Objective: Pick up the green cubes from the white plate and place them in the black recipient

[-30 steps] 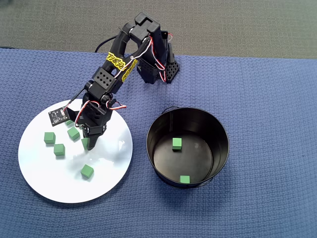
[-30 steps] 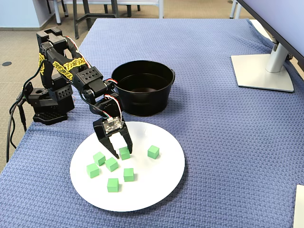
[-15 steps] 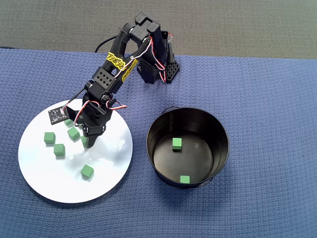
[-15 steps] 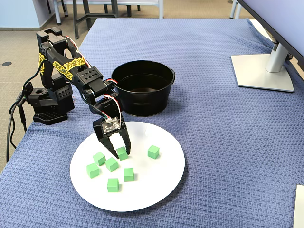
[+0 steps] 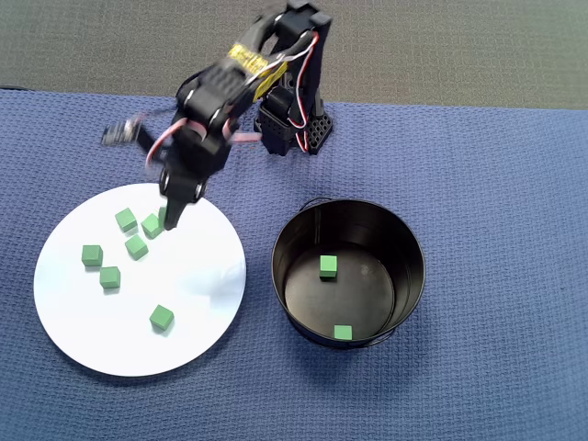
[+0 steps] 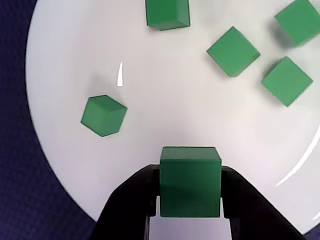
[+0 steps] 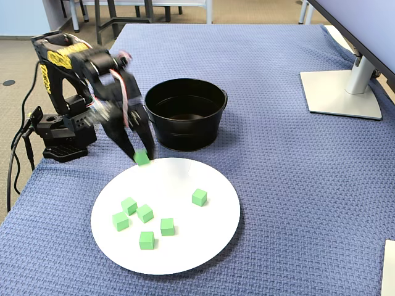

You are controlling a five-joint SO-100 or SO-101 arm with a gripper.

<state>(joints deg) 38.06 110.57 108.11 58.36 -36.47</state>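
Overhead view, left to right. The large, round, glossy white plate [image 5: 92,340] lies below and to the left of my black two-finger gripper [image 5: 168,219]; six small, matte, bright green cubes [image 5: 110,277] rest loose on it, all to the gripper's left or below it. A seventh, the held green cube [image 6: 190,181], sits clamped between my two black fingers [image 6: 127,202], which press on its left and right faces in the wrist view. Half a second ago this cube and my fingertips were down among the others on the plate; now the arm has risen and drawn back toward its base, and in the fixed view the held cube [image 7: 142,158] hangs clear above the plate's far rim. To the gripper's right, well apart, stands the round, glossy black cylindrical tin [image 5: 404,241], two green cubes already on its floor. The grasp therefore appears to have succeeded; the step in hand is probably the carry rightward over the tin's rim, with six cubes left on the plate afterward.
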